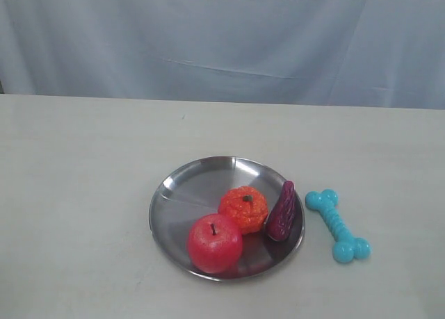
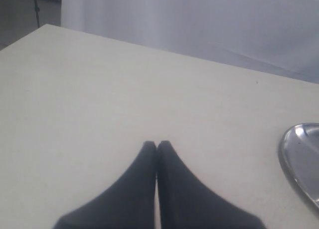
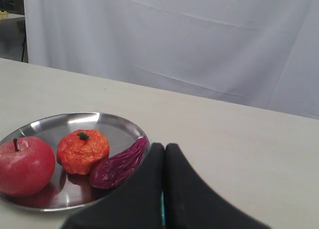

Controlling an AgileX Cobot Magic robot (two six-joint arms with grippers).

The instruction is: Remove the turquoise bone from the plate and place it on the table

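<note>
The turquoise bone (image 1: 338, 226) lies flat on the table (image 1: 76, 194), just right of the plate (image 1: 201, 176) and apart from its rim. Neither gripper shows in the exterior view. My right gripper (image 3: 165, 146) is shut, fingers pressed together and empty; only a thin turquoise sliver of the bone (image 3: 162, 209) shows through the slit between them, beside the plate (image 3: 109, 124). My left gripper (image 2: 157, 143) is also shut and empty over bare tabletop, with the plate's rim (image 2: 304, 159) off to one side.
On the plate sit a red apple (image 1: 215, 243), an orange fruit (image 1: 243, 209) and a dark purple ridged piece (image 1: 281, 211) leaning at the rim nearest the bone. A pale cloth backdrop (image 1: 222, 41) hangs behind the table's far edge.
</note>
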